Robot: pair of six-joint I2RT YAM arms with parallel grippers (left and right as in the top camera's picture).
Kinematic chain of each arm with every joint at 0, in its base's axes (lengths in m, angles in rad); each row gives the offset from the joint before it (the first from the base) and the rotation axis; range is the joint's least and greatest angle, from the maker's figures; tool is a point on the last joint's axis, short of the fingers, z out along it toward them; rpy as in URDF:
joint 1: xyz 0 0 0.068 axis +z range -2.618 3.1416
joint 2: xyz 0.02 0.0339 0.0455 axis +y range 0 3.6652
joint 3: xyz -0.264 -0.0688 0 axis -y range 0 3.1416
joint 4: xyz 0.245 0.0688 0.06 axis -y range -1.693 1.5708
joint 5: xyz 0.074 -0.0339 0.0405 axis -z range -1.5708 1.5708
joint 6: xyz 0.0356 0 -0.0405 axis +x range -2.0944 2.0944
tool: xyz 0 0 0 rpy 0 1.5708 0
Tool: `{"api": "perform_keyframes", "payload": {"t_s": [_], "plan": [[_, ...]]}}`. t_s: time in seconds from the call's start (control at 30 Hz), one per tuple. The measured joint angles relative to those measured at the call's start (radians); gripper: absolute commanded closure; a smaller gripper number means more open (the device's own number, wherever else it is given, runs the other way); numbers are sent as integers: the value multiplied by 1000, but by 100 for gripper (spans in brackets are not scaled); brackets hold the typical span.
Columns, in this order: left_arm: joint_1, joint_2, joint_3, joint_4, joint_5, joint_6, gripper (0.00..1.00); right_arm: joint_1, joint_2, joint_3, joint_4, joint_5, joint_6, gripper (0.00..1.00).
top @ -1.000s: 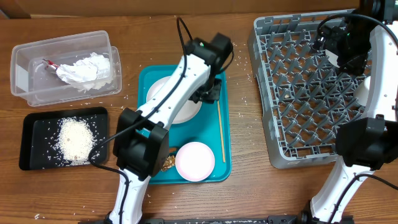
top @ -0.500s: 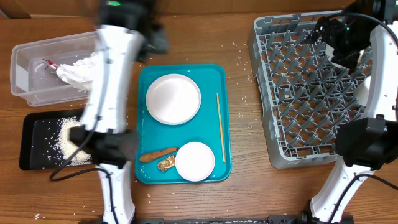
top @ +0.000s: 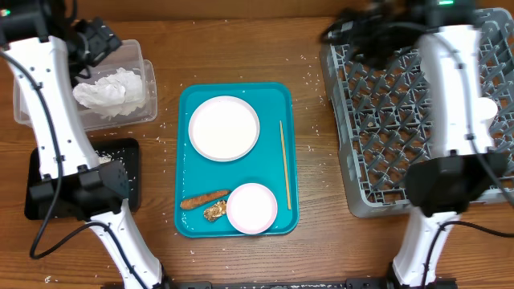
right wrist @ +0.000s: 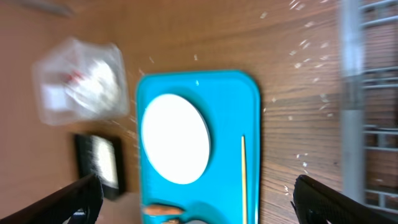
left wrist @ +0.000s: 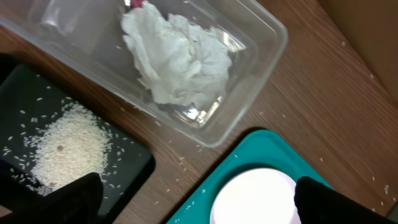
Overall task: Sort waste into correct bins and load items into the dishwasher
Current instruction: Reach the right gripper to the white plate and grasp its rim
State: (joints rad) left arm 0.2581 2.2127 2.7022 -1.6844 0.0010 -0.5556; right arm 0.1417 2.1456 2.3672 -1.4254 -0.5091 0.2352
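Two grippers, both spread wide, both empty. Right gripper point(top: 353, 36) hangs over the far-left corner of the dish rack point(top: 385, 120). Overhead is blurred there, but the right wrist view shows its fingertips far apart with nothing between them. Left gripper point(top: 95, 38) is over the clear bin point(top: 148, 96) and its crumpled tissue point(top: 112, 90), well apart from the teal tray point(top: 273, 96).

Key relation: chopstick point(top: 284, 164) lies along the tray's right side, the side facing the rack. Its long axis runs front-to-back, parallel to the tray's long edge. Plate point(top: 224, 128) is just left of it. Bowl point(top: 252, 208) is by its front end; touching or not, can't tell.

Right arm is clearly nearer to all three. From the right jaws the chopstick lies left and back toward the base. My read: right arm takes it, jaws turned to close across the stick, not along it. Brown food scrap point(top: 204, 199) and foil wad point(top: 214, 212) at the tray's front-left suit the left arm.
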Motion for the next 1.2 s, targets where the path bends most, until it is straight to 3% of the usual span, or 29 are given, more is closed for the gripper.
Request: {"api": "perform_keyframes", "payload": {"t_s": [0.2,0.37,0.63,1.2], "plan": [[58,0,0,-1,7,8,0,247,79,0,33,233,15,0],[58,0,0,-2,27,70,0,338,185,-2,43,307,36,0],[58,0,0,-3,42,115,0,372,311,-6,37,306,90,27],[58,0,0,-3,48,121,0,437,436,-7,89,322,105,45]]}}
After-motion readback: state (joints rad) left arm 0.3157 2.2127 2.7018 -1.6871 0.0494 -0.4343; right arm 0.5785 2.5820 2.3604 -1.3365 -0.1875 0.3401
